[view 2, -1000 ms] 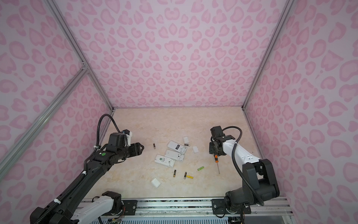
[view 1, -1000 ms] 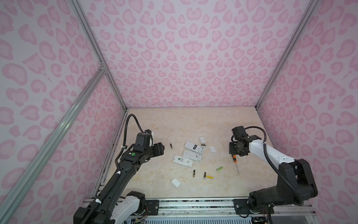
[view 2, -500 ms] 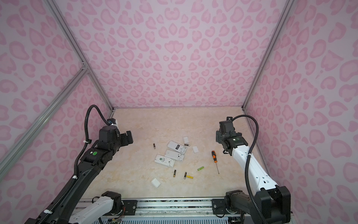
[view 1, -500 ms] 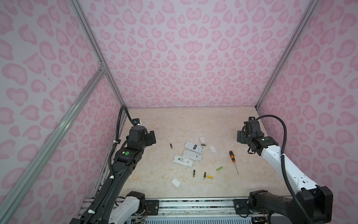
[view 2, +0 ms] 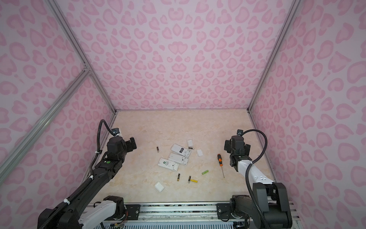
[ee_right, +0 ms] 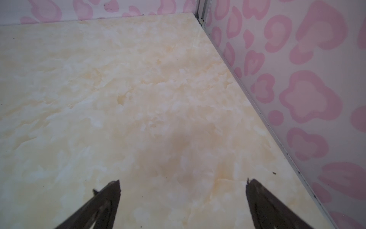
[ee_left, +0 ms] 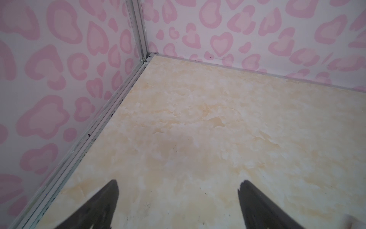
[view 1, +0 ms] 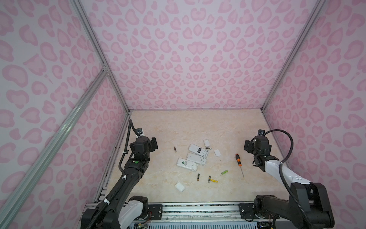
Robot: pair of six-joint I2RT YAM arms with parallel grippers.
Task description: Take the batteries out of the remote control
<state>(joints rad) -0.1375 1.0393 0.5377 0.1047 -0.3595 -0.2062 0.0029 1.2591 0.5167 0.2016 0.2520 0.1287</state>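
Batteries (view 1: 198, 177) are scattered loose on the bench (view 1: 178, 126) around three white remotes (view 1: 187, 164). The left claw (ee_left: 178, 182) and the right claw (ee_right: 183, 181) are spread wide with nothing gripped, well apart from them.

Soft, even, diffuse light fills the enclosure in both top views, with no lamp in view and no hard glare. The pink-patterned walls (view 1: 196, 59) read bright and slightly washed out, and their metal posts (view 1: 285, 59) splay outward toward the frame edges, showing wide-angle distortion. Shadows on the marbled table (view 1: 198, 126) are faint and soft-edged. In the wrist views the table is sharp at mid-distance and carries a dim, diffuse shadow patch (ee_left: 178, 150). The left gripper's fingers (ee_left: 105, 204) and the right gripper's fingers (ee_right: 109, 200) appear dark and blurred, out of focus at the picture edge.
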